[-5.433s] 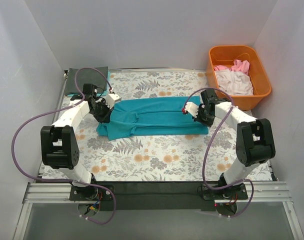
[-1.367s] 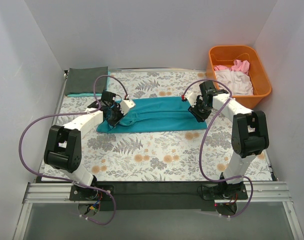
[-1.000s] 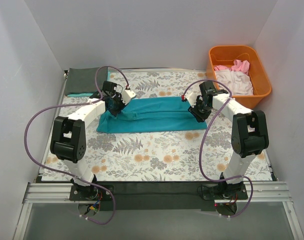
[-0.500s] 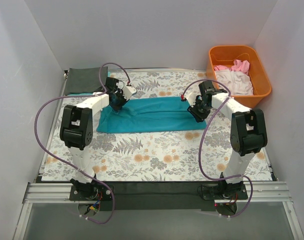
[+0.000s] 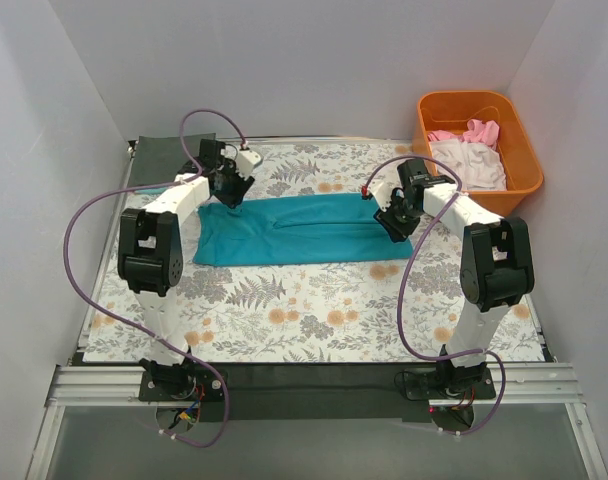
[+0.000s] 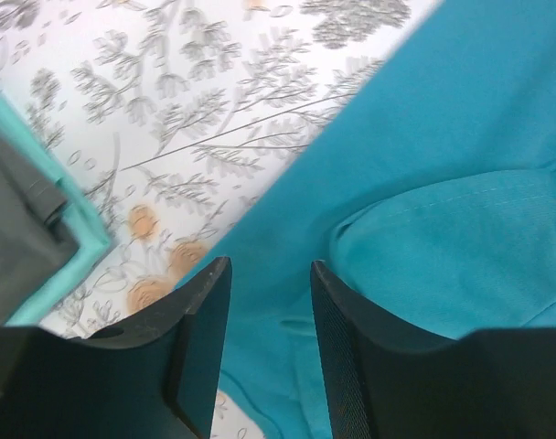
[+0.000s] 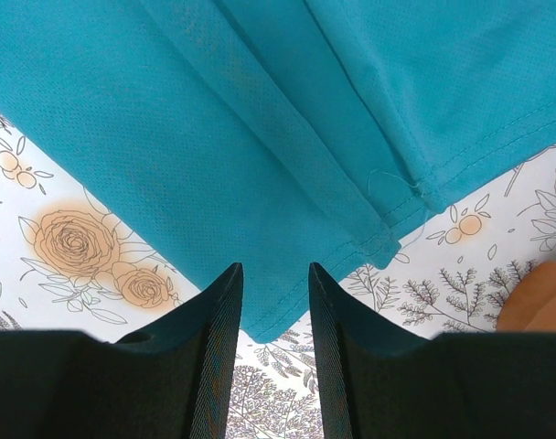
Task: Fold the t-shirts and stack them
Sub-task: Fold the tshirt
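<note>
Teal t-shirt (image 5: 304, 228) — long folded band, flat on floral table covering (image 5: 314, 310).
Left gripper (image 5: 231, 193) over its far-left corner, right gripper (image 5: 390, 222) over its right end — both jaws parted, gripping nothing.

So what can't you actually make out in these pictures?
Top view: the left arm covers part of the dark grey shirt; the left wrist view cuts it at the frame edge.
Top view: the clothes heaped in the orange tub hide one another; their number is unclear.
Top view: the right gripper hides the teal shirt corner beneath it.
Right wrist view: an orange shape is cut off by the right edge.
</note>
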You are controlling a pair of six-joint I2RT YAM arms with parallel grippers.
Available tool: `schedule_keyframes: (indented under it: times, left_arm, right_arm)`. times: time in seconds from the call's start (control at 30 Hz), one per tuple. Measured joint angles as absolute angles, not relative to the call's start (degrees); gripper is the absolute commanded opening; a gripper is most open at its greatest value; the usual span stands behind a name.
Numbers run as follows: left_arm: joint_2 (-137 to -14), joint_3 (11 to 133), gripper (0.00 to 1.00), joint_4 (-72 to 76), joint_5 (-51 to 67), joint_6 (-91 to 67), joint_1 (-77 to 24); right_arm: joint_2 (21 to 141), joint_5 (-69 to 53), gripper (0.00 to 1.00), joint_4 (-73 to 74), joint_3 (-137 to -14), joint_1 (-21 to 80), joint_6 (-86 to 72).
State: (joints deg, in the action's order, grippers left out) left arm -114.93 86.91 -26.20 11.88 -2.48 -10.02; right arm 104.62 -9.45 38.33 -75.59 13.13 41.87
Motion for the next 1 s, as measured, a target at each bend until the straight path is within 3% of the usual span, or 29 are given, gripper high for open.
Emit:
schedule_keyframes:
  times: [0.4, 0.67, 1.0]
  left_arm:
    - [-108.47, 84.29, 0.09, -30.96, 26.33, -17.39, -1.8]
    - [-111.9, 82.02, 0.06, -30.52, 31.94, -24.6, -3.16]
    - [-123.7, 88.68, 0.12, -25.96, 30.57, -31.24, -3.11]
  right_arm:
    - [107.77, -12.8, 0.31, 39.29, -80.44, 13.13, 39.4]
    - [115.81, -14.79, 0.32, 38.89, -88.49, 13.13, 36.88]
    - [120.7, -14.48, 0.33, 37.47, -90.19, 13.13, 36.16]
